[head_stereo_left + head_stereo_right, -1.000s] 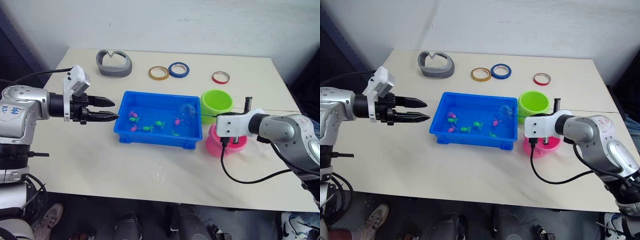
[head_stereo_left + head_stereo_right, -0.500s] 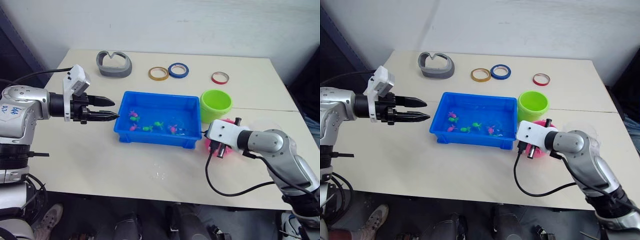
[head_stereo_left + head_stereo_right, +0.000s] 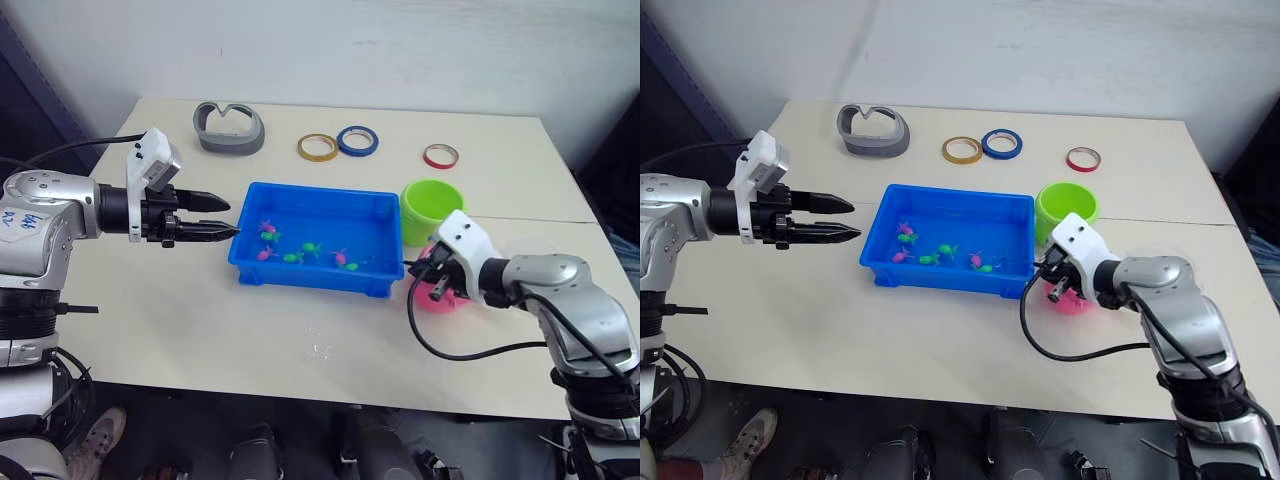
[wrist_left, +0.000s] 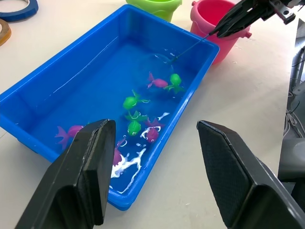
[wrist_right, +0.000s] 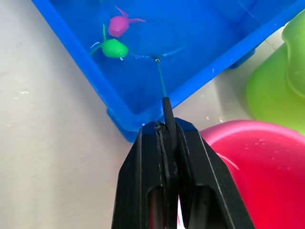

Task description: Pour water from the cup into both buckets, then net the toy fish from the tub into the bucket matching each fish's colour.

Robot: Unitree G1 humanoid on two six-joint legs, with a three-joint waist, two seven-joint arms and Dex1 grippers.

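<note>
The tub [image 4: 71, 86] is showing glossy blue plastic, the pink bucket [image 5: 257, 162] beside it is gleaming smooth, and the table [image 3: 200, 320] is looking matt.

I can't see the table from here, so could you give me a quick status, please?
Right gripper shut on net stick, hoop dipped in tub. Left gripper open, beside tub. Fish in tub. No obstruction.

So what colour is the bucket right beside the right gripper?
Pink bucket, clearest in the right wrist view.

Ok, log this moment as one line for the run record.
right gripper: shut on net, hoop in tub water | left gripper: open beside tub | fish in tub
</note>
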